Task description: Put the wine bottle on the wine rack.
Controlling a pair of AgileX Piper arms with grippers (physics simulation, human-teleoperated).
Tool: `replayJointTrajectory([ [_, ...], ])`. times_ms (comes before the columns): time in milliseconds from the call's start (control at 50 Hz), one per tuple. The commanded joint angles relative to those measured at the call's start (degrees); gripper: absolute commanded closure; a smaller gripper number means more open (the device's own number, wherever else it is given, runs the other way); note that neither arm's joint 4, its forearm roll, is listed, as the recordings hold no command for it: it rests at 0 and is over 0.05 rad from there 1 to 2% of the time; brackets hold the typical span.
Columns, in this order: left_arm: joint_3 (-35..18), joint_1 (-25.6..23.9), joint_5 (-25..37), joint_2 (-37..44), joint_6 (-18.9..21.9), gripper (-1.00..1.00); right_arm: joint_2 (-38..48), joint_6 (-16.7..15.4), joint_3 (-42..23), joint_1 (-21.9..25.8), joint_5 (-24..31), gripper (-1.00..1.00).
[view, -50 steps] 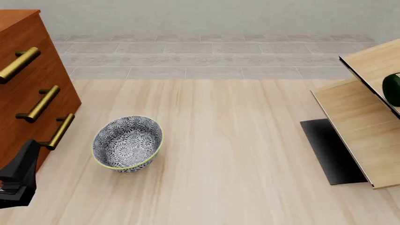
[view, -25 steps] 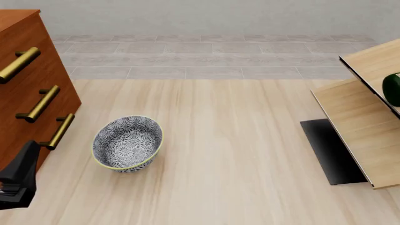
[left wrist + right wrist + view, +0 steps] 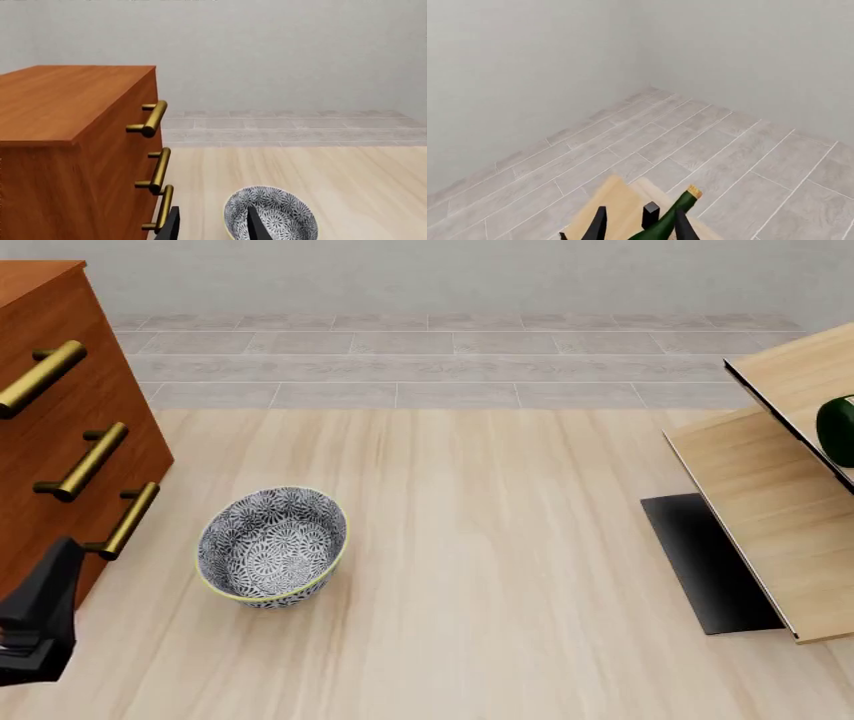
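The wine bottle (image 3: 662, 226), dark green with a tan cork, lies slanted on the pale-wood wine rack (image 3: 616, 204) in the right wrist view. Only a dark green bit of the bottle (image 3: 838, 430) shows at the right edge of the front view, on the rack (image 3: 761, 510) above its black base plate (image 3: 707, 560). My right gripper (image 3: 639, 222) is open, its fingers (image 3: 599, 225) either side of the bottle's neck end, with one finger right next to the neck. My left gripper (image 3: 34, 625) is open and empty at the table's near left corner.
A reddish-brown drawer cabinet (image 3: 54, 420) with brass handles stands at the left, close to my left gripper; it also shows in the left wrist view (image 3: 73, 150). A patterned blue-and-white bowl (image 3: 272, 545) sits beside it, just ahead of the left fingers (image 3: 255, 225).
My left gripper has hardly moved. The bottle and the rack have not moved.
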Motion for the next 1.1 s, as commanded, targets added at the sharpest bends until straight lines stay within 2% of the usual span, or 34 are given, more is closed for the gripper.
replayJointTrajectory([
  [20,-1.5,-0.3,0.6,0.5,0.2,-1.0,-4.5,-2.9,0.2,4.0,2.7,-1.0],
  [160,-2.7,-0.2,1.3,0.4,0.7,-1.0,-6.3,-5.1,0.6,6.7,3.8,-1.0],
  [180,-2.9,-0.3,1.3,0.6,0.7,-1.0,-6.5,-4.3,0.7,7.0,3.8,-1.0],
  [300,-4.0,-0.1,2.9,-0.4,0.8,-1.0,-8.1,-6.2,1.9,8.6,4.4,-1.0],
  [440,-4.8,0.1,3.6,-0.6,0.8,-1.0,-10.5,-6.1,4.1,11.2,4.5,-1.0],
  [620,-5.8,0.3,5.0,-1.5,1.0,-1.0,-13.4,-8.4,6.2,14.5,5.7,-1.0],
  [640,-5.8,0.3,5.1,-1.6,1.1,-1.0,-13.9,-7.8,6.9,14.8,5.7,-1.0],
  [1100,-8.5,0.4,8.5,-3.4,1.5,-1.0,-21.9,-9.5,14.3,20.1,7.4,-1.0],
])
